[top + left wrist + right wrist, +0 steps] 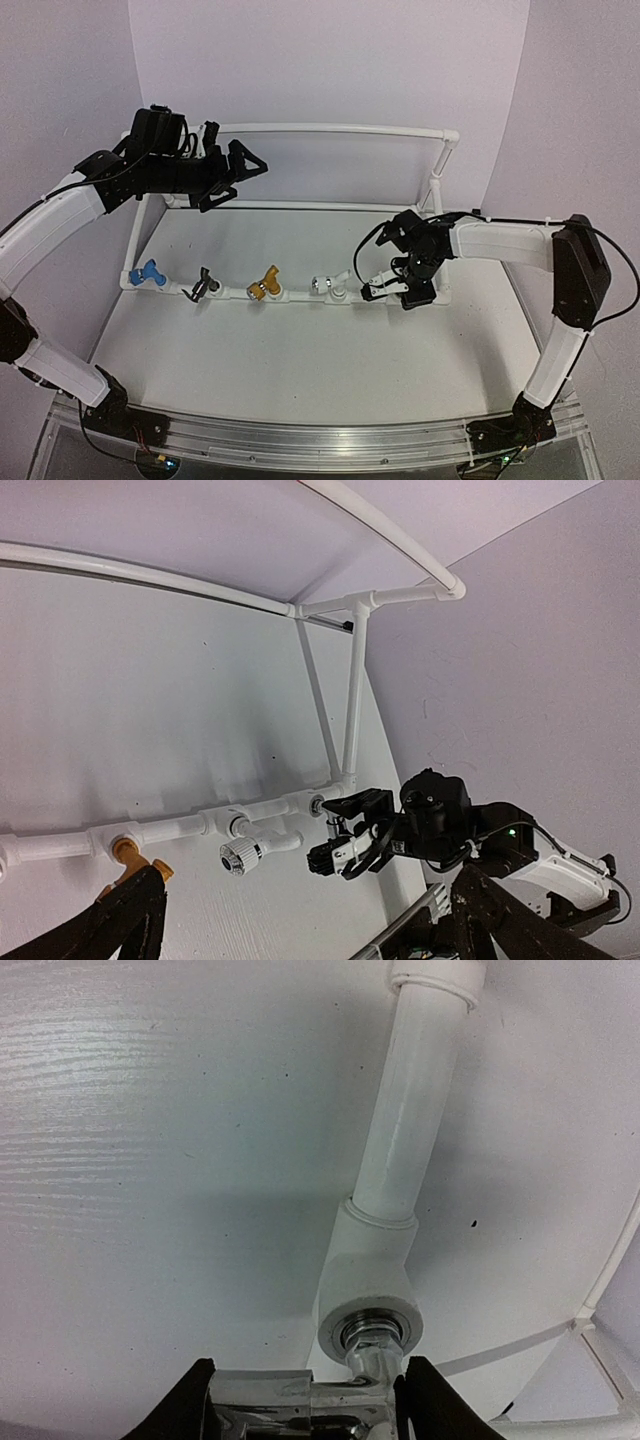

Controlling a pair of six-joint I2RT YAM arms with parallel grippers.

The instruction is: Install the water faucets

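Observation:
Four faucets sit in the front rail of the white pipe frame: blue, black, gold and white. My right gripper is shut on the shiny silver faucet, gripping its body from both sides. The faucet's threaded end sits in the rail's rightmost socket. The left wrist view shows the gold faucet, the white faucet and the right gripper. My left gripper is open and empty, raised over the frame's back left.
The frame's back rail and right upright stand behind the right gripper. White walls close in the back and sides. An aluminium rail runs along the near table edge between the arm bases.

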